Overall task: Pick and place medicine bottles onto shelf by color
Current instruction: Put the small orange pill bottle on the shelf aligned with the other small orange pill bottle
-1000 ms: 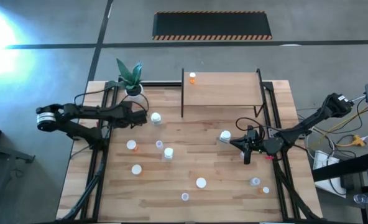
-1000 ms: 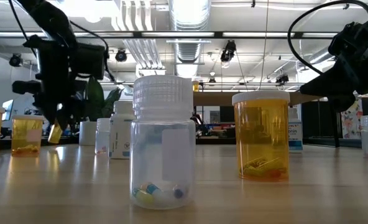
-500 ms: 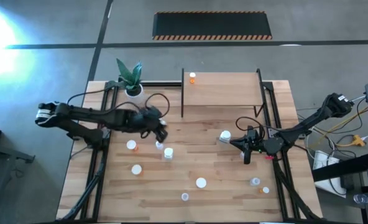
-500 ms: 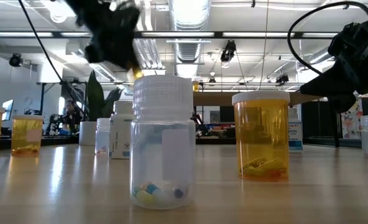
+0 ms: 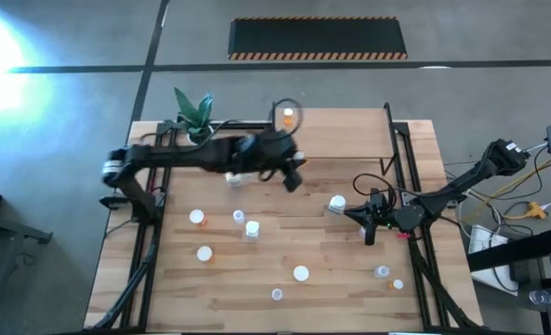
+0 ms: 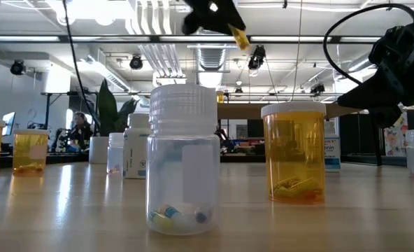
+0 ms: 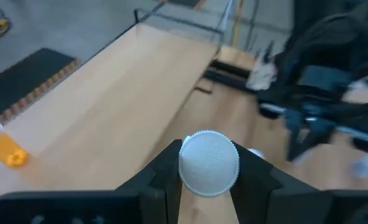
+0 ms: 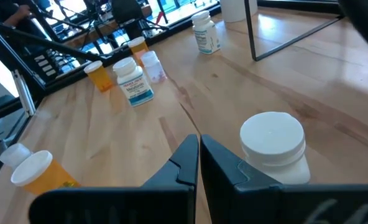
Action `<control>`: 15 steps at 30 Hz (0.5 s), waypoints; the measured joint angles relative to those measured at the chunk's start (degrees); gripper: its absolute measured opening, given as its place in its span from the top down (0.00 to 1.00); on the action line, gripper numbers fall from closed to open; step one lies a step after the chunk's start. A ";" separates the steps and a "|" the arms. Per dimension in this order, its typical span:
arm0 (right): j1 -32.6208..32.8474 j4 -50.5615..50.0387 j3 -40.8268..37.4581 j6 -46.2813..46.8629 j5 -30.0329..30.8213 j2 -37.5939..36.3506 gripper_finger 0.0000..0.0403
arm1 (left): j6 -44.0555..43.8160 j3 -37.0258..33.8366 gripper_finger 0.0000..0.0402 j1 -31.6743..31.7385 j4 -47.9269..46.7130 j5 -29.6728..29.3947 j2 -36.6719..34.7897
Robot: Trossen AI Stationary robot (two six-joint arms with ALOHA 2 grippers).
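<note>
Risk sits with the left tool (image 7: 209, 186), pinching a white-capped bottle (image 7: 209, 163) over the shelf (image 5: 350, 135): slipping could drop it onto the orange bottle (image 5: 288, 116) at upper centre. The right tool (image 8: 198, 163), fingers pressed together, waits beside a white bottle (image 8: 275, 149) on the worktop (image 5: 331, 251).

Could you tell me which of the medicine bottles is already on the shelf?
The small orange bottle at the shelf's back left corner; it is the only one on the board, the rest are on the tabletop or held.

Strong glare washes the floor (image 5: 15, 56) at upper left in the high view. Ceiling lights (image 6: 214, 10) blow out in the low view. Left wrist view's far background is blurred.
</note>
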 joint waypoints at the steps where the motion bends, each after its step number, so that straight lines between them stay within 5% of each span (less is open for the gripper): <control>1: 0.01 0.02 0.00 0.01 0.00 0.00 0.98 | 0.10 3.14 0.79 0.97 -2.41 0.01 2.43; 8: 0.00 0.00 0.00 0.41 -0.02 0.00 0.98 | -0.13 17.50 0.77 7.27 -16.42 -4.88 13.98; 15: 0.01 0.00 0.00 0.43 -0.01 0.02 0.98 | -0.35 17.92 0.75 11.14 -17.32 -7.76 16.31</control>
